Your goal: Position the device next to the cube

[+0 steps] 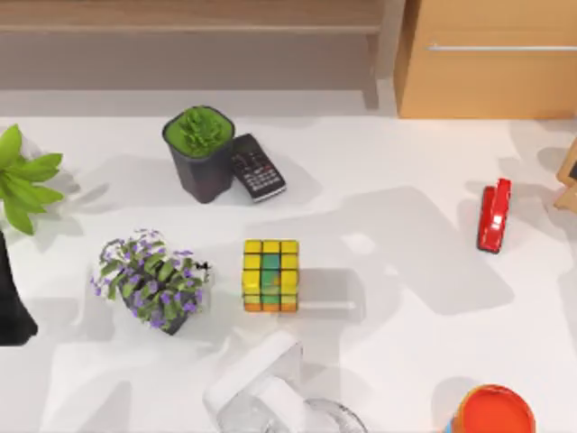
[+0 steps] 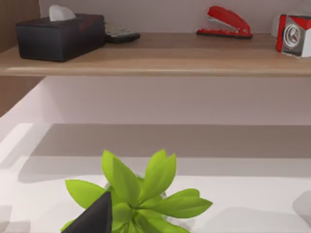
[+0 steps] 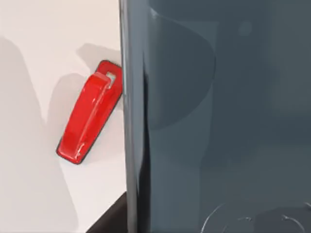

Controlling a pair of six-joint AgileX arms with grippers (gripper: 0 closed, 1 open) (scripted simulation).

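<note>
Device (image 3: pixel 218 116), a dark grey-blue glossy slab, covers the right of the right wrist view, close to the camera; a red stapler (image 3: pixel 89 118) lies on the white table (image 3: pixel 39 73) at left. Jaw state of both grippers: cannot tell.

Top view: the cube (image 1: pixel 270 275) (mostly yellow) sits at centre, a flowering plant (image 1: pixel 151 280) left of it, a keypad phone (image 1: pixel 257 167) above.

Left wrist view: a leafy plant (image 2: pixel 141 194) at bottom centre.

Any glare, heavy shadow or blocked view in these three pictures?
Top view: soft overlapping shadows across the white table, one cast right of the cube; no glare. Left wrist view: evenly lit, shade under the shelf. Right wrist view: the glossy dark device blocks most of the picture, with faint reflections; the red stapler casts a shadow.
</note>
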